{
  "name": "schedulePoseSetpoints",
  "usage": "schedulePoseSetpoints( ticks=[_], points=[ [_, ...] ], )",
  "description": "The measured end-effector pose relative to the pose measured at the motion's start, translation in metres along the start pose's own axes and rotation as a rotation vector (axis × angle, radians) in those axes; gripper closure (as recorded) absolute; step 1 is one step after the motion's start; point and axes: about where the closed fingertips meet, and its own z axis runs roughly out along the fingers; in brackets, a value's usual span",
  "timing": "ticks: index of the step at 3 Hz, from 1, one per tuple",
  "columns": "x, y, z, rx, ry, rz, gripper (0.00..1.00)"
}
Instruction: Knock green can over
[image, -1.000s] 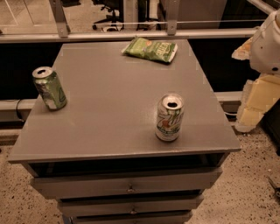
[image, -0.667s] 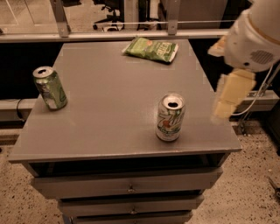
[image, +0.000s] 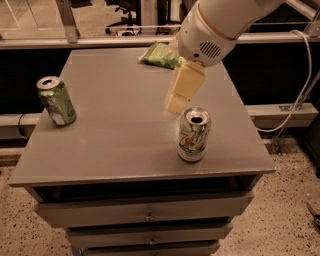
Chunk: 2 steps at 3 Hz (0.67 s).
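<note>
The green can (image: 56, 100) stands upright near the left edge of the grey table (image: 115, 135), mostly green with pale mottling and a silver top. My gripper (image: 177, 100) hangs from the white arm over the middle right of the table, far to the right of the green can. It sits just above and left of the white-and-green can (image: 193, 134), which stands upright near the front right.
A green crisp bag (image: 162, 55) lies at the back of the table, partly behind the arm. Drawers (image: 147, 212) run below the table front. A metal rail (image: 100, 40) and a white cable (image: 300, 95) lie behind and to the right.
The arm has swung in from the right edge of the table, leftward over its middle. Both cans and the bag have not moved.
</note>
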Motion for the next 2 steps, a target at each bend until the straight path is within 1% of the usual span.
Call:
schedulePoseSetpoints(
  ticks=[1, 2],
  points=[
    [0.0000, 0.0000, 0.0000, 0.000, 0.000, 0.000, 0.00],
    [-0.0086, -0.0021, 0.0037, 0.004, -0.052, -0.008, 0.00]
  ],
)
